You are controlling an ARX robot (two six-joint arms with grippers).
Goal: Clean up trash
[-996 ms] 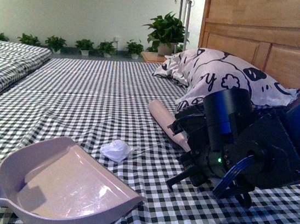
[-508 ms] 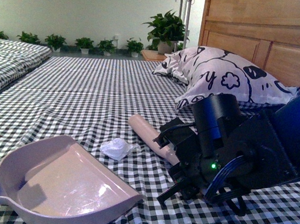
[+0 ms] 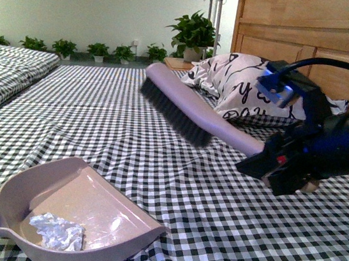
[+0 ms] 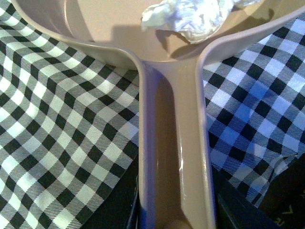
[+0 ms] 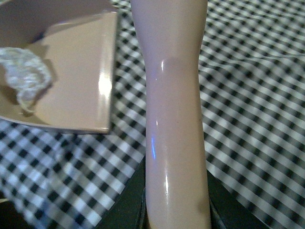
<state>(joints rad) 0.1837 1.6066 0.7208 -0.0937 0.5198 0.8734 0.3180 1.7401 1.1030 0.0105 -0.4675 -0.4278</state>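
The trash, a crumpled white wad (image 3: 57,231), lies inside the beige dustpan (image 3: 100,207) near its handle end; it also shows in the left wrist view (image 4: 190,16) and the right wrist view (image 5: 24,76). My left gripper (image 4: 174,217) is shut on the dustpan handle (image 4: 174,143); the pan (image 5: 76,67) rests on the checkered bedspread. My right gripper (image 3: 279,167) is shut on the brush (image 3: 184,109) and holds it raised above the bed, bristles down, beyond the pan. The brush handle (image 5: 176,119) fills the right wrist view.
The black-and-white checkered bedspread (image 3: 224,240) covers the bed. A patterned white pillow (image 3: 245,82) lies against the wooden headboard (image 3: 303,31) at the back right. Potted plants (image 3: 193,36) line the far wall. A folded quilt (image 3: 8,76) is at the left.
The wad has gone from the bedspread in front of the pan into the dustpan. My right gripper has lifted the brush up off the bed and away to the right.
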